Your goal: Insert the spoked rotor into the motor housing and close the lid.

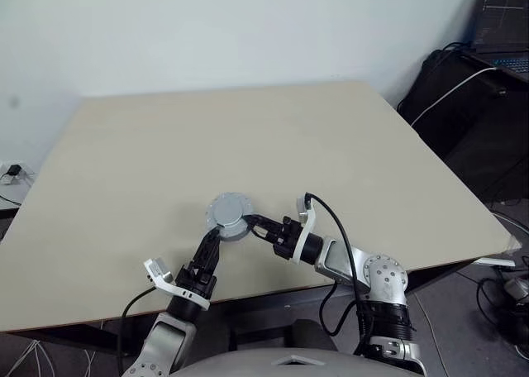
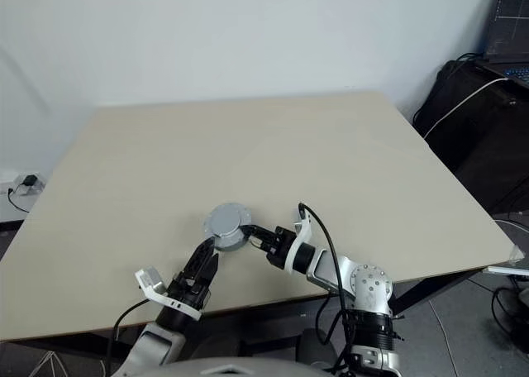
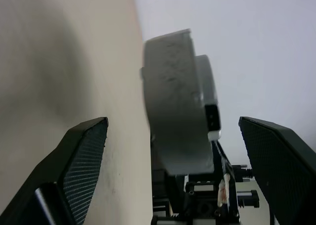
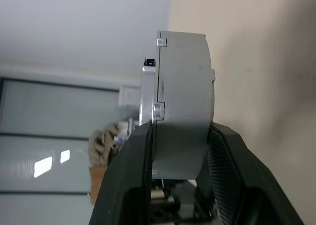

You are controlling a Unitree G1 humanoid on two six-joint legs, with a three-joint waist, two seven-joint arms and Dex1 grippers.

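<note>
Nearest the camera, at the worktop's (image 1: 124,187) front edge, the left pincer (image 1: 212,236) reaches forward with its two black fingers (image 3: 81,156) spread wide, one to either side of the round grey assembly and touching neither face of it; it has hold of nothing. Just beyond its tips sits that assembly: the motor housing (image 1: 230,216) with the lid (image 4: 148,94) already seated on it, a thick grey disc with a small stepped rim and a raised centre. From the head views it appears just above the pale worktop near the front middle, its flat lidded face turned up toward the camera; whether its lower edge touches the surface cannot be told. The right wrist view shows the disc edge-on, the thinner lid plate flush against the thicker housing body. To the right of it, the right pincer (image 1: 254,223) comes in from the side, pointing toward the left, its fingers (image 4: 224,161) partly closed and pressed against the two flat faces of the housing, gripping it by the near part of its rim. A black cable (image 1: 335,228) loops over the right wrist.
</note>
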